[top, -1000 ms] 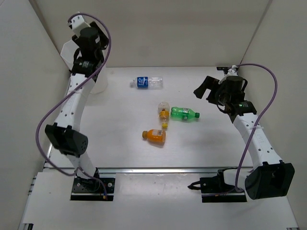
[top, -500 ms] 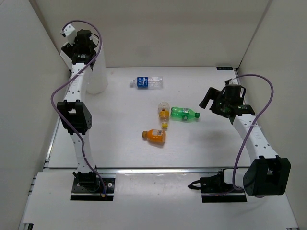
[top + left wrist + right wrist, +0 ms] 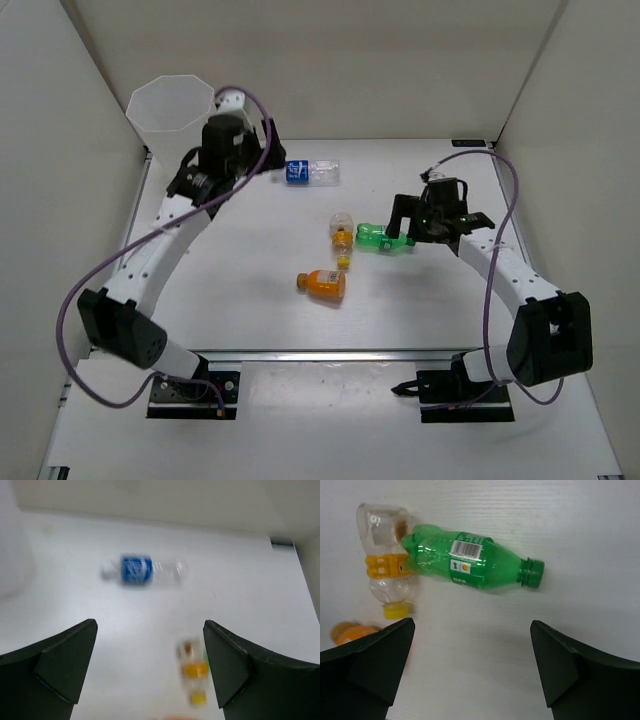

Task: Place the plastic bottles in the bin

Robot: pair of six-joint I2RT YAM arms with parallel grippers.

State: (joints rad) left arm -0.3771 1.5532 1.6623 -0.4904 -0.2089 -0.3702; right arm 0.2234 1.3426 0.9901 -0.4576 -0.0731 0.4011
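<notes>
We see two white robot arms with black joints from above. The left arm [image 3: 150, 252] climbs from its base, folds at a black elbow low behind the pincer, then stretches forward and inward to the black two-finger left gripper [image 3: 262, 152]. Through its wrist camera, the left gripper [image 3: 149, 627] shows dark wedge-shaped fingers [image 3: 60, 665] spread wide with nothing between them. The right arm [image 3: 500, 268] folds at its own elbow and reaches inward to the black two-finger right gripper [image 3: 402, 225], angled downward. Through its wrist camera, the right gripper [image 3: 472, 625] likewise has both fingers [image 3: 375, 665] parted wide, gripping nothing.
</notes>
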